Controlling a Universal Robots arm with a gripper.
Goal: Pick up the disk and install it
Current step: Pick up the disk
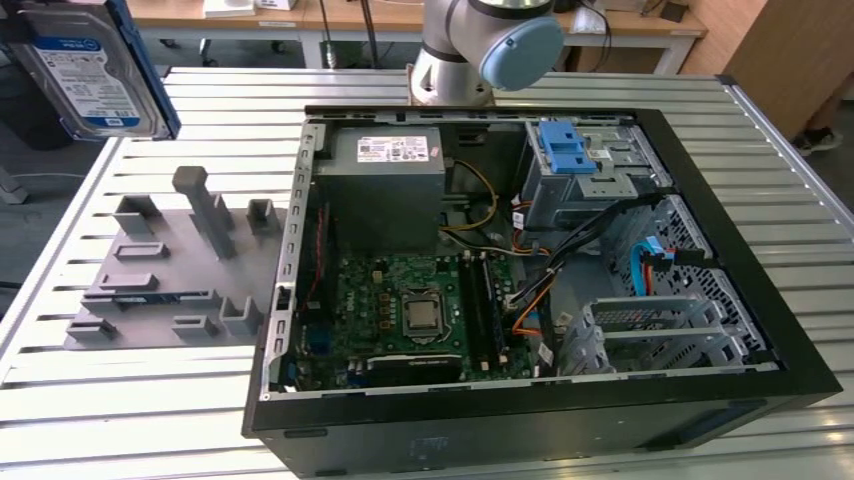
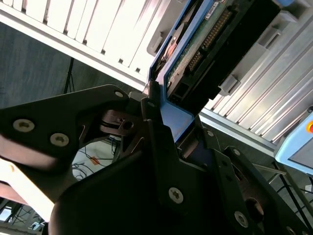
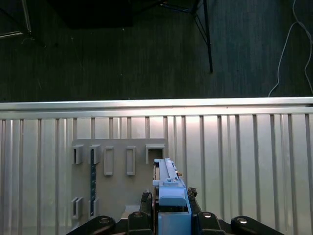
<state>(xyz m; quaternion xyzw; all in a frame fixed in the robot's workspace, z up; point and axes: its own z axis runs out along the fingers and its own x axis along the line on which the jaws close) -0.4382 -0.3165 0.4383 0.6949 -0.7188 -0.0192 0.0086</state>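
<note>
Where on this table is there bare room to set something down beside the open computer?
Bare slats: the table corner at the exterior view's lower left, beside the grey fixture, and the strip between fixture and arm base. The computer case is crowded with cables and motherboard. The claw holds the disk.

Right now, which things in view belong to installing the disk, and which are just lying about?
In the job: flat silver hard drive with blue rails, clamped in the gripper; open black computer case.
Lying about: grey slotted plastic fixture.
</note>
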